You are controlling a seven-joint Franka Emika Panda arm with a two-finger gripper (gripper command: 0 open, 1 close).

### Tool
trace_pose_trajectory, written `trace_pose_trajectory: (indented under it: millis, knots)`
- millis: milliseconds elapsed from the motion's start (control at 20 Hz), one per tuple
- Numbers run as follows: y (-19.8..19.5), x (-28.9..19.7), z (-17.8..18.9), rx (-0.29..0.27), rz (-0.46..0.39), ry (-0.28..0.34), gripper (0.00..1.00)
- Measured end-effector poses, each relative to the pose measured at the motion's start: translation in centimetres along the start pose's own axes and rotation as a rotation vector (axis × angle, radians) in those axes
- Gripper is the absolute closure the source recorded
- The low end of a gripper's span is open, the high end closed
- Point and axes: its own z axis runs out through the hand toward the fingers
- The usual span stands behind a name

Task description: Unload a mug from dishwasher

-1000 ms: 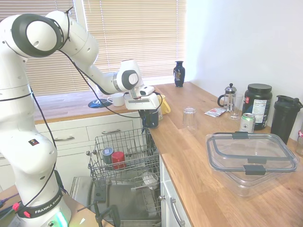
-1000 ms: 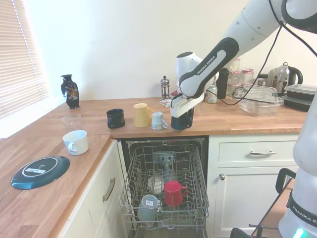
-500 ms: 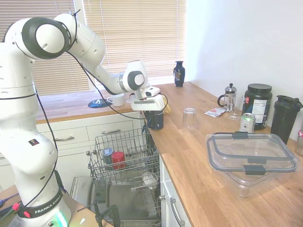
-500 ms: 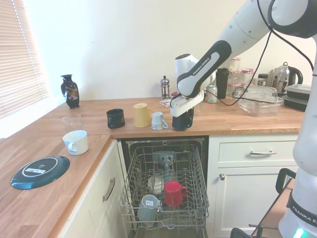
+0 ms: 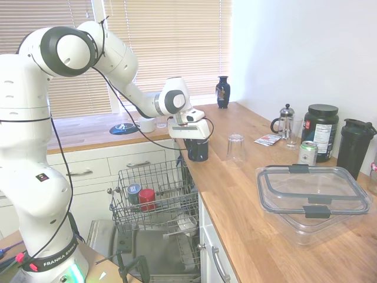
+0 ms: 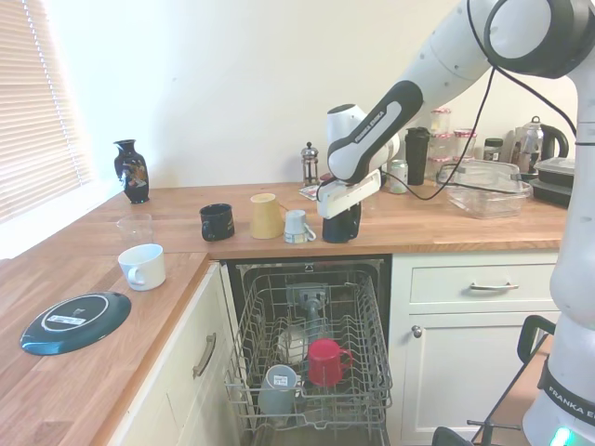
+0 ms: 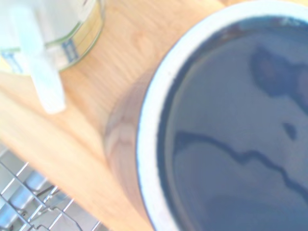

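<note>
Navy, nearly black, the mug (image 5: pixel 198 150) is held upside down at the wooden table (image 5: pixel 247 194) close to its front edge, right above the open dishwasher (image 6: pixel 311 358). The claw (image 6: pixel 340 206) sits over the mug's upturned base and appears clenched on the mug. In the wrist view the mug (image 7: pixel 231 125) fills most of the picture, its pale foot ringing a dark glossy underside. Just beside it on the table are a small pale mug (image 6: pixel 297 227), a yellow mug (image 6: pixel 266 215) and a dark cup (image 6: pixel 217 222). Below, the wire rack (image 6: pixel 363 316) holds a red mug (image 6: pixel 326 360).
</note>
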Motion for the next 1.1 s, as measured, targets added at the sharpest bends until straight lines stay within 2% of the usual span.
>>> trace_pose_trajectory:
  millis: [200,250,1100]
  knots:
    - [-1.0,0.0,-0.2,-0.012,-0.011,-0.009,1.00]
    - [-1.2,-0.1,-0.2,-0.017,-0.015,-0.013,0.00]
    - [-1.1,0.6,-0.2,-0.032,-0.010,-0.019,0.00]
